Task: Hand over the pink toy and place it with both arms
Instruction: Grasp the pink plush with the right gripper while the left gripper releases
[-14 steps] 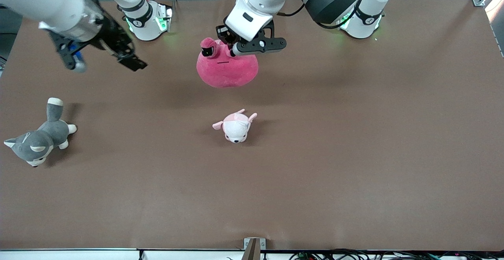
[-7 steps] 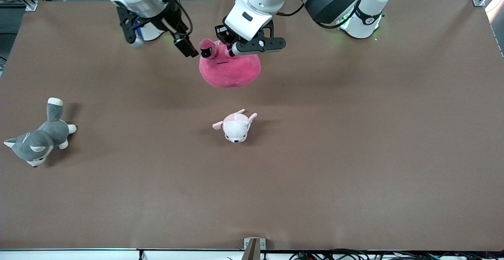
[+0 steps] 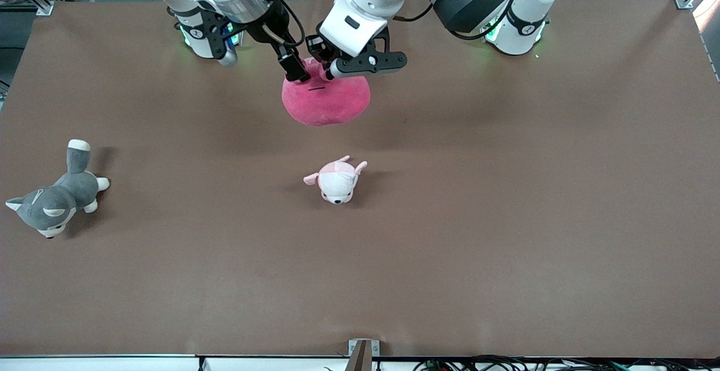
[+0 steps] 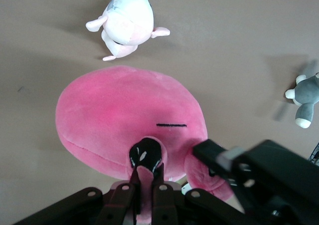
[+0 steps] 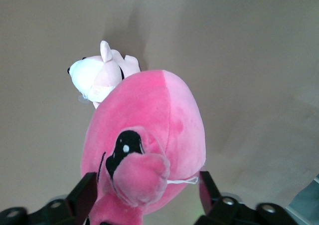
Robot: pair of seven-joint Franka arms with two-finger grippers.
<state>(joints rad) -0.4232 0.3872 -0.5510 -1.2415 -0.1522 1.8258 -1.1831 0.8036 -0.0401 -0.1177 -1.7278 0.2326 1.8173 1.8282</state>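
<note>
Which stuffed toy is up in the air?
The big hot pink toy, hanging from the left gripper. The pale pink-and-white plush and grey dog lie on the table.

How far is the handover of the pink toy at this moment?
Done: the left pincer is shut on the pink toy by an ear and holds it in the air above the table. In hand: the right pincer is open, its fingers on either side of the toy's other ear. Left: the right pincer closes, the left releases, and the toy is placed.
</note>
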